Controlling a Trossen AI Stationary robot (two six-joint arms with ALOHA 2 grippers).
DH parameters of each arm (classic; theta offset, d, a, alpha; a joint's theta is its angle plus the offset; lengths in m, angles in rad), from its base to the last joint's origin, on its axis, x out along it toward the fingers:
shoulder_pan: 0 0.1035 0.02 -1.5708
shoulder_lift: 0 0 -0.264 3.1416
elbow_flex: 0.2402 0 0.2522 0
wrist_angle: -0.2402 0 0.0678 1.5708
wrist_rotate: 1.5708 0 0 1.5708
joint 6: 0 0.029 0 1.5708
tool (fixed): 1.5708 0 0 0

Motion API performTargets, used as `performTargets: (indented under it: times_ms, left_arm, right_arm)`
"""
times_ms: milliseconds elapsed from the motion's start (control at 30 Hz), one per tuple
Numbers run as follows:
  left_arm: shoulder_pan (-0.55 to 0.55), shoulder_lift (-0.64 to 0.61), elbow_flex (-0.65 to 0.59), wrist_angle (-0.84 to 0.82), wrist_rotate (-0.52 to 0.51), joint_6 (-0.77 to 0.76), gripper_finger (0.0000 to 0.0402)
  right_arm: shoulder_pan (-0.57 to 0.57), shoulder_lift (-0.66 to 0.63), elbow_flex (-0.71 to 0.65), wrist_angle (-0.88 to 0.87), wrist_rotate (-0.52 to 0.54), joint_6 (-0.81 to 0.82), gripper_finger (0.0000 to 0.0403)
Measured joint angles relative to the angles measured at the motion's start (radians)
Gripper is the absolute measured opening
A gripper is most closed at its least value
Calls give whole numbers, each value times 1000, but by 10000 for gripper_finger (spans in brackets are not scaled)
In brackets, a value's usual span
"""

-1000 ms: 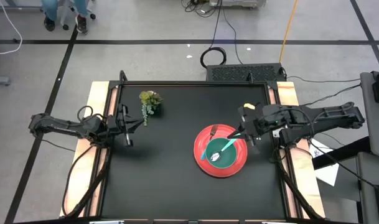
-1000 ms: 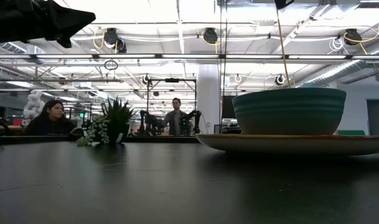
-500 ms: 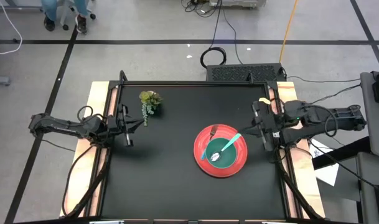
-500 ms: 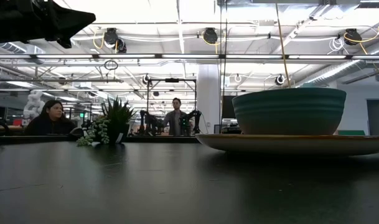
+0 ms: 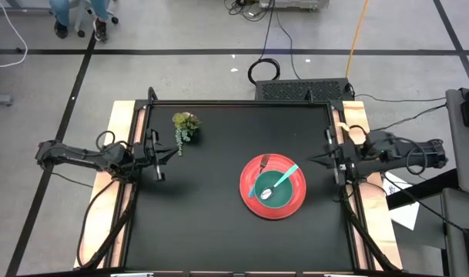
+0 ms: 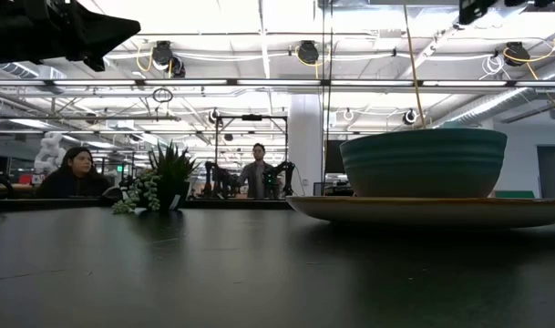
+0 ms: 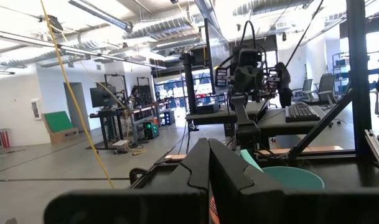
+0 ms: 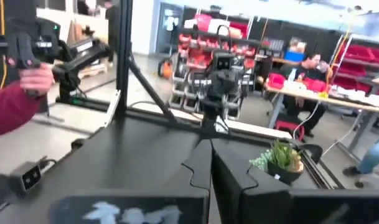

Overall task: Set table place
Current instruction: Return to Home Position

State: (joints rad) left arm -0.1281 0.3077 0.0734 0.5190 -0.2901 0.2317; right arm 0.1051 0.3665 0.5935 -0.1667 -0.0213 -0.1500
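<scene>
**Place setting laid, both arms parked at the table's sides**

The black table (image 5: 211, 223) fills the middle of the high view. The red plate (image 5: 294, 200) lies right of centre on it. The teal bowl (image 6: 423, 164) sits on the plate, the teal-handled spoon (image 5: 286, 176) rests in the bowl with its handle pointing to the upper right, and the fork (image 5: 262, 164) lies on the plate's upper left part. A plant sprig (image 5: 184, 127) stands apart at the upper left.

The right gripper (image 5: 320, 160) hovers at the table's right edge, near the plate but clear of it, with its fingers pressed together and empty. The left gripper (image 5: 169, 153) waits at the left edge, also pressed together, well apart from the setting.

Little looks likely to go wrong. The main risk is the right arm dipping or swinging inward and clipping the spoon's raised handle, which would tip it out of the bowl
</scene>
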Motion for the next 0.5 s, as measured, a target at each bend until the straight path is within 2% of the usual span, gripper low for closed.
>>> performTargets:
  times_ms: [133,300,400,500]
  left_arm:
    - [0,0,0,0,0,0,8]
    - [0,0,0,0,0,0,8]
    - [0,0,0,0,0,0,8]
    - [0,0,0,0,0,0,8]
  right_arm:
    - [-1,-82,-45,-1,77,18,0]
    - [-1,-135,-90,6,85,29,0]
    - [-1,-162,-104,-56,151,29,0]
    - [-1,-193,-134,-29,170,51,0]
